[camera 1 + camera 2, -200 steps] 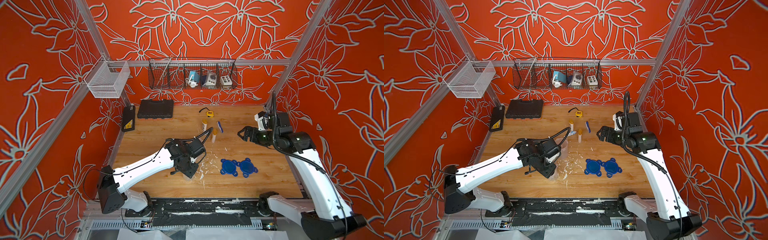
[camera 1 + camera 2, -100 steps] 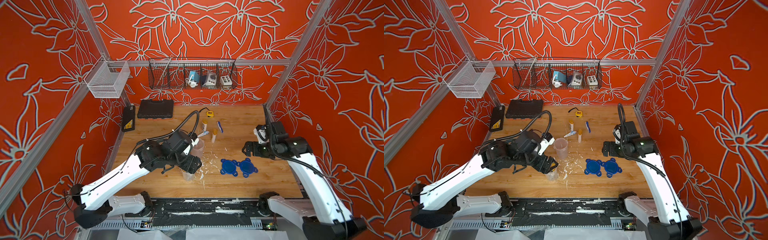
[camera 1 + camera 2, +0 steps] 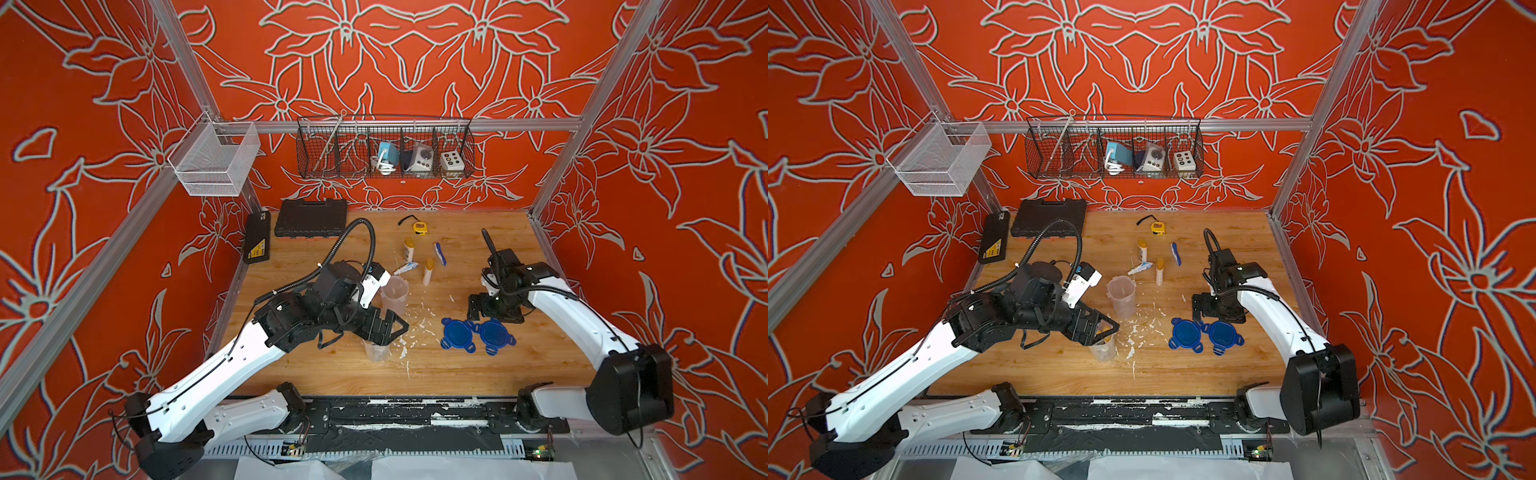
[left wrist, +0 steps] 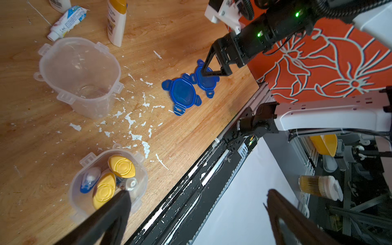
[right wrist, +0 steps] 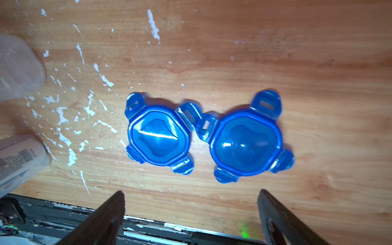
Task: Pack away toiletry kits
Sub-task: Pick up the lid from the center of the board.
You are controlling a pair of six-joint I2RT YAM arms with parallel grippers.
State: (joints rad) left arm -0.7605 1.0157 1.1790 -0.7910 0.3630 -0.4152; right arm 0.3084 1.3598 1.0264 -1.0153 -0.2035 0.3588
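So here's our left gripper (image 3: 387,330) hanging right over the near clear cup (image 3: 376,353), jaws spread. The other cup (image 3: 395,293) stands just beyond it. Past that lie two bottles (image 3: 409,249), a toothpaste tube (image 3: 406,268) and a toothbrush (image 3: 440,254). Our right gripper (image 3: 494,312) sits just behind the two touching blue lids (image 3: 457,334).

blue lids (image 5: 159,137), yellow caps (image 4: 122,166), apparently blue toothbrush (image 3: 440,254)

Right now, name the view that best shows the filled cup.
Left wrist view: it looks into the filled cup, showing two yellow caps and a small blue-and-white object. In both top views the left gripper hides most of it; the right wrist view catches only its side.
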